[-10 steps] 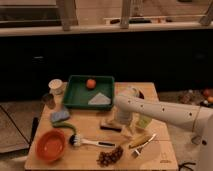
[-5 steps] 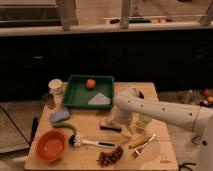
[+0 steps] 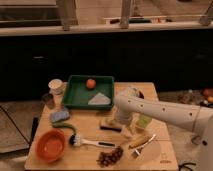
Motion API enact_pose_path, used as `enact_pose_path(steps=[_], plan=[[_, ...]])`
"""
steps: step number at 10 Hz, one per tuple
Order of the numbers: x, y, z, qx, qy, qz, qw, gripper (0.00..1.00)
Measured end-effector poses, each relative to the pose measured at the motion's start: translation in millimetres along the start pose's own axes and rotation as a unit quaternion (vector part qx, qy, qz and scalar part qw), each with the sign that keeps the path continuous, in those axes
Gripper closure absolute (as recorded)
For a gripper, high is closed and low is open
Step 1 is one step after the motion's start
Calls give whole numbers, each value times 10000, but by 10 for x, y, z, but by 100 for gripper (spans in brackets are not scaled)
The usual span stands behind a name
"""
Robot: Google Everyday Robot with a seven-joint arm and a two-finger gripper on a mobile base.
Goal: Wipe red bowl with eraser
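Nothing moved vs 0.5 s ago: claw (image 3: 122,125) by eraser (image 3: 110,125) on wood tbl (image 3: 87,126), grip can't tell, dark cabinets (image 3: 100,55) behind.

**Colours on your table**

Your bowl (image 3: 51,146) is red-orange and plain, on a pale tan wooden table (image 3: 165,156). The eraser (image 3: 109,125) shows a tan top over a black base. The gripper (image 3: 121,126), white like the arm (image 3: 160,112), is just beside the eraser's right end. You have a dark green tray (image 3: 74,97) holding an orange fruit (image 3: 90,83) and a pale grey sheet (image 3: 100,100). You also see a blue sponge (image 3: 60,116), a white-handled brush (image 3: 92,143), dark purple grapes (image 3: 110,157), a yellow banana (image 3: 138,142) and a white cup (image 3: 56,86).
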Motion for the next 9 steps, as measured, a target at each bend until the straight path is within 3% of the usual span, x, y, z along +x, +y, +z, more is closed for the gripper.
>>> enact_pose_path(steps=[9], plan=[[-28,-43,-55,-5,74,-79,9999,20]])
